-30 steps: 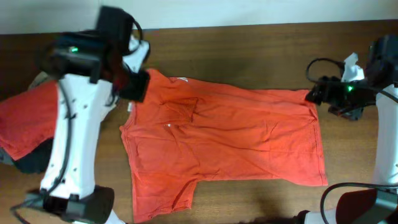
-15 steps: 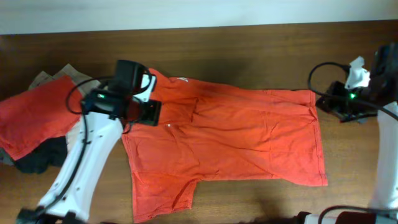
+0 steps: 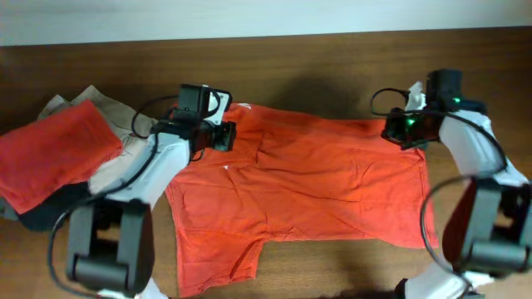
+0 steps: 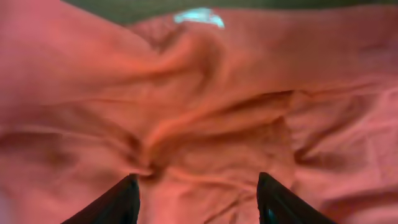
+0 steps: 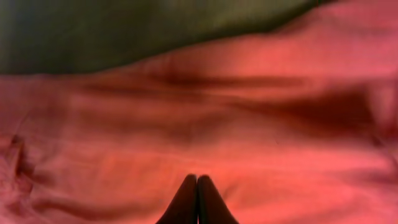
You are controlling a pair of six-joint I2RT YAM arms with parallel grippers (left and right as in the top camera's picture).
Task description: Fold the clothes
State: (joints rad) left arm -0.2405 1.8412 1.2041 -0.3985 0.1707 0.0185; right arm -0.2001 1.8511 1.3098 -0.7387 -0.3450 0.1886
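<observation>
A red-orange T-shirt (image 3: 316, 183) lies spread across the wooden table, collar end to the left and hem to the right. My left gripper (image 3: 226, 135) hovers over the wrinkled collar and shoulder area. In the left wrist view it (image 4: 198, 186) is open, with bunched cloth (image 4: 205, 124) below and between the fingers. My right gripper (image 3: 392, 129) is over the shirt's far right corner near the hem. In the right wrist view its fingers (image 5: 197, 180) are pressed shut just above the cloth (image 5: 249, 143), with no fold visible between them.
A second red-orange shirt (image 3: 50, 154) rests at the left edge on a pile of beige (image 3: 100, 104) and dark garments (image 3: 46, 212). Bare wood (image 3: 316, 66) runs behind the spread shirt. A white label (image 4: 199, 15) shows at the collar.
Both arms have swung inward over the shirt, the left to the collar and the right to the far right corner. The right gripper has closed; the left stayed open.
</observation>
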